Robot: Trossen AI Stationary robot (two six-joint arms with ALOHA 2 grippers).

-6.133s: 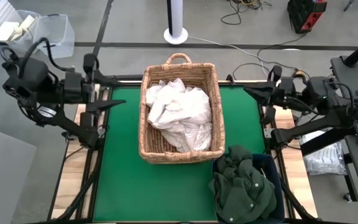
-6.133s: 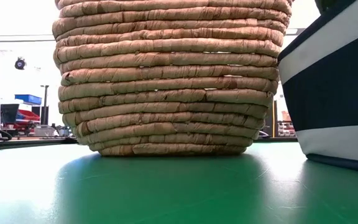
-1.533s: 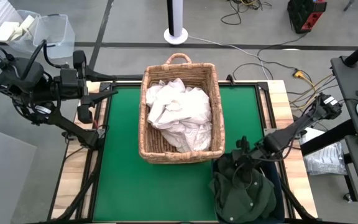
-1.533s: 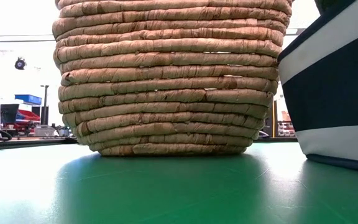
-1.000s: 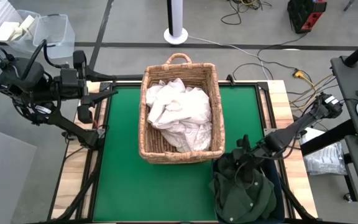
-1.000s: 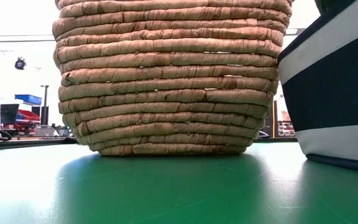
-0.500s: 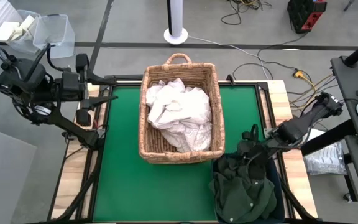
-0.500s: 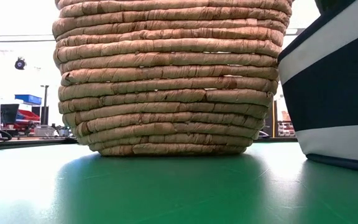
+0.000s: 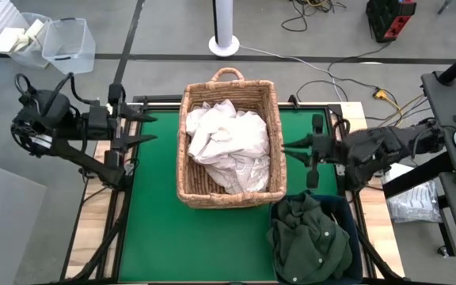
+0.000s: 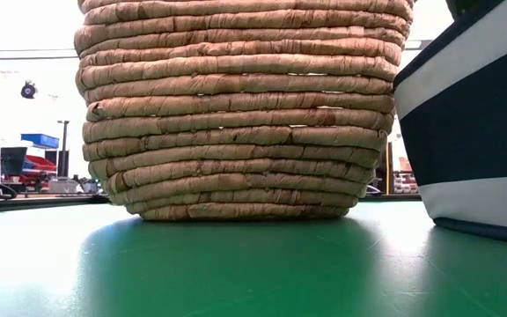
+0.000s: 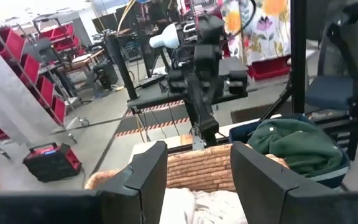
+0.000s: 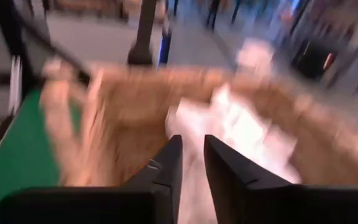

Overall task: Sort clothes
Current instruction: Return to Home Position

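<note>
1. The right claw (image 9: 288,146) hangs over the right-hand part of the green bench (image 9: 157,222), pointing toward the left of the frame at the wicker basket (image 9: 187,150). Its fingers are drawn almost together, with only a narrow slit between them and nothing in it, as the right wrist view (image 12: 192,140) shows.
2. The left claw (image 9: 145,128) hovers over the bench's left edge, aimed to the right at the same basket, with its fingers apart and empty (image 11: 197,155).
3. The basket stands between the two claws at the frame's centre. Its long axis runs top to bottom and its handle is at the top.
4. The white clothes (image 9: 226,146) lie crumpled inside it, the heap stretched along the basket's length.
5. The dark green garment (image 9: 309,237) sits bunched in the dark blue bin (image 9: 356,226) at the lower right. Its small buttons face up, and no clear direction can be told.
6. In the low view the basket (image 10: 236,114) and the bin (image 10: 465,132) stand just beside each other.
7. A clear plastic box (image 9: 68,43) sits on the floor at the upper left.
</note>
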